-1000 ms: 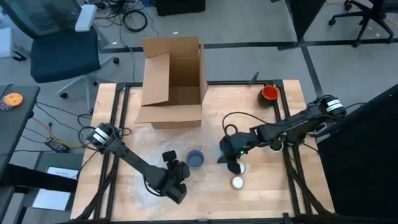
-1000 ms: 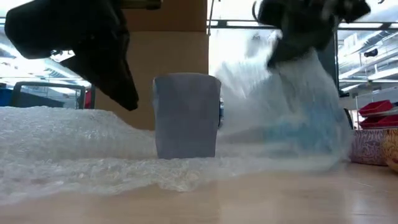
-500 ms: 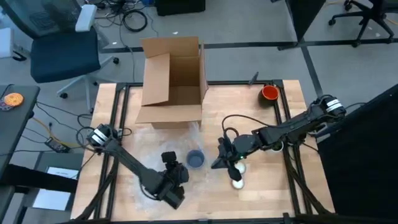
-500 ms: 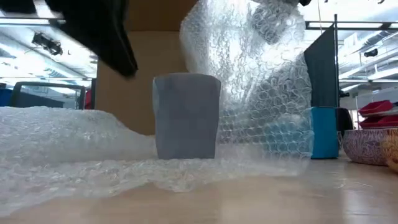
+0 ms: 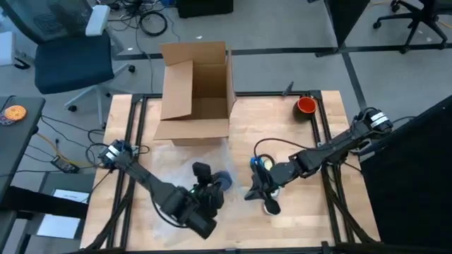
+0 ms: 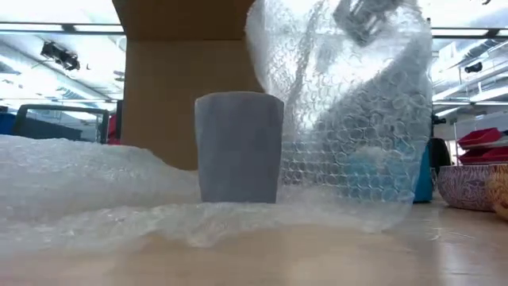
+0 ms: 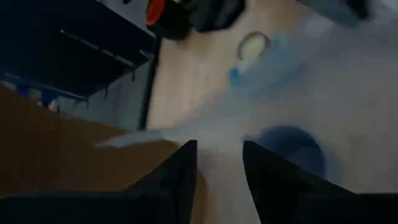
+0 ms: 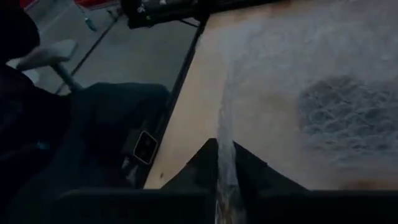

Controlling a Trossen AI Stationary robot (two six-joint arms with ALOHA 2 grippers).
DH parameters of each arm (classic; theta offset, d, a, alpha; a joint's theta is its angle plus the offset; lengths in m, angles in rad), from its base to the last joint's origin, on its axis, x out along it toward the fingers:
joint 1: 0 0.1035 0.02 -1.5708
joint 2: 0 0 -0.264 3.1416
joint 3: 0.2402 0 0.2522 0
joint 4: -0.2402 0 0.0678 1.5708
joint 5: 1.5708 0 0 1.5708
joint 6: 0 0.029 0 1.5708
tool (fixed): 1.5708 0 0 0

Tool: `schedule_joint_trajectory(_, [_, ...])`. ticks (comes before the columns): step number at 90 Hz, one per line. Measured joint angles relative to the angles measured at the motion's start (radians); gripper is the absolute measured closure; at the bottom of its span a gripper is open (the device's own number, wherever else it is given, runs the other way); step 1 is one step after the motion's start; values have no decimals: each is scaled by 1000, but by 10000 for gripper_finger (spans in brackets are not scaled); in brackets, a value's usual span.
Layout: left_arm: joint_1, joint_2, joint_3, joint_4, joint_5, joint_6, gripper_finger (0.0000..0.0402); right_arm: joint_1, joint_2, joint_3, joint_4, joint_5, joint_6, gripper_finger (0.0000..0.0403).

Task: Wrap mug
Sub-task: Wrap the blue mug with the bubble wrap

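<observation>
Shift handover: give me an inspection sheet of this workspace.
Surface: wooden table, bubble wrap spread over its front part.
Job's things: grey-blue mug upright on the wrap, unwrapped.
Clutter: open cardboard box; red cup; patterned bowl.
Grippers: right gripper shut on a raised edge of wrap; left gripper open, next to the mug.
Cables: wires beside the table's left edge.
Surroundings: office chair behind the table.

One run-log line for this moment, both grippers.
right gripper shut on bubble wrap, edge lifted beside mug | left gripper open, near mug | mug upright, unwrapped
</observation>
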Motion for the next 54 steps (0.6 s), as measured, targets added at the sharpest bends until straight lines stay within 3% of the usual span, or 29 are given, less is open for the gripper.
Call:
schedule_joint_trajectory(6, [30,-2,26,6,49,62,286,6,0,0,-12,0,0,403])
schedule_joint_trajectory(18, [121,0,39,25,242,151,286,16,0,0,-33,4,-10,403])
schedule_joint_trajectory(40, [163,5,39,120,287,465,286,16,0,0,-131,33,1,403])
schedule_joint_trajectory(54, [210,7,39,71,537,378,285,17,0,0,-134,32,-1,403])
